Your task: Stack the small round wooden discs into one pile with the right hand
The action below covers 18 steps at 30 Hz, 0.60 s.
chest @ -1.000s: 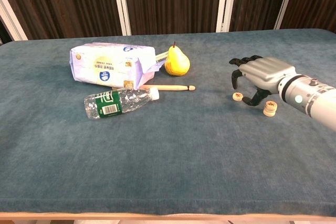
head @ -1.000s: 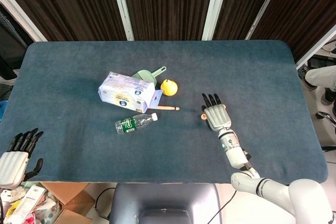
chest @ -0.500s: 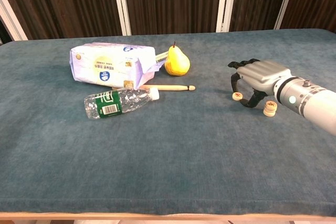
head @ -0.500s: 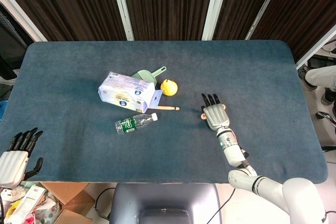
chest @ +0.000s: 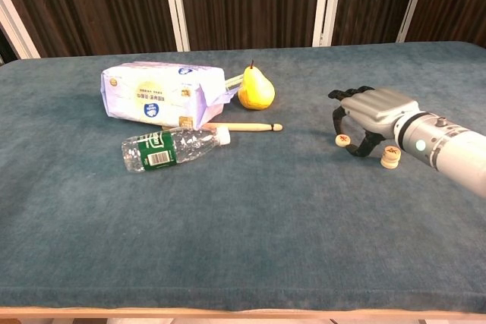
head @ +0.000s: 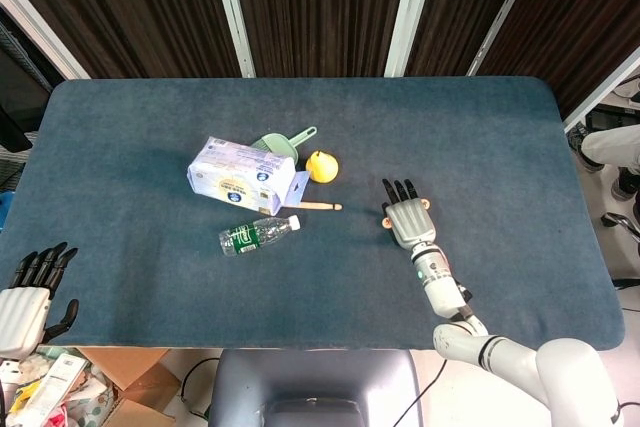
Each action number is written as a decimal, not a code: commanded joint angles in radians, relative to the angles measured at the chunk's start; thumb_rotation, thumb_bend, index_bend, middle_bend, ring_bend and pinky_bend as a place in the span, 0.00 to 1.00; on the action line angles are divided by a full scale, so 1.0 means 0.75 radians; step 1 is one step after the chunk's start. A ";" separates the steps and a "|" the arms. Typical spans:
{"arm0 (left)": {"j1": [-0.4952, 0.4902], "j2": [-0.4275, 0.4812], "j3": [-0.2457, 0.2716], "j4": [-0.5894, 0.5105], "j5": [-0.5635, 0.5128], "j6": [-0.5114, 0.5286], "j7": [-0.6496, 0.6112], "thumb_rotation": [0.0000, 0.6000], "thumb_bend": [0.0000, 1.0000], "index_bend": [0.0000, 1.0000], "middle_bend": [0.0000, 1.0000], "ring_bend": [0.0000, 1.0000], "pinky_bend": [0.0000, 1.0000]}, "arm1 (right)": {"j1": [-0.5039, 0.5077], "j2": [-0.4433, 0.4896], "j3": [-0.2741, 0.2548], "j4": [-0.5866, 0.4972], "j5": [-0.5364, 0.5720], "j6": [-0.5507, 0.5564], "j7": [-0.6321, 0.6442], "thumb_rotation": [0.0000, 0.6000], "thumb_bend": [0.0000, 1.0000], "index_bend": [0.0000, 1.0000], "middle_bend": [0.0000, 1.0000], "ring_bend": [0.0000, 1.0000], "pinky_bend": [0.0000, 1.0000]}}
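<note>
Right hand (chest: pixel 363 123) sits low over the blue bench (chest: pixel 228 218), right of centre in the chest view, palm down, fingers curled toward the cloth. It straddles the work: single wooden disc (chest: pixel 343 139) lies just at its fingertips on the frame-left side, and a small pile of discs (chest: pixel 390 157) stands at the wrist side, frame-right. The two are near each other but apart. No disc appears lifted; whether the fingertips touch the single disc I cannot tell, so the grip is undetermined. The posture reads as set up for picking the loose disc and carrying it the short way to the pile.

Left hand (head: pixel 28 297) hangs off the bench edge at lower left of the head view, fingers spread, holding nothing, idle since the task is right-handed.

Clutter at centre-left, well apart: tissue pack (chest: pixel 163 93), pear (chest: pixel 256 89), water bottle (chest: pixel 175 147), wooden stick (chest: pixel 241 126).
</note>
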 commanded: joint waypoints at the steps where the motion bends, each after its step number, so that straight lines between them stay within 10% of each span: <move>1: -0.001 0.000 0.000 -0.001 -0.001 -0.002 0.004 1.00 0.50 0.00 0.00 0.00 0.01 | 0.000 0.001 -0.002 -0.003 -0.004 0.003 0.006 1.00 0.49 0.61 0.01 0.00 0.00; 18: 0.003 -0.004 -0.002 -0.002 0.000 0.004 0.012 1.00 0.50 0.00 0.00 0.00 0.01 | -0.138 0.309 -0.127 -0.444 -0.249 0.189 0.214 1.00 0.49 0.68 0.03 0.00 0.00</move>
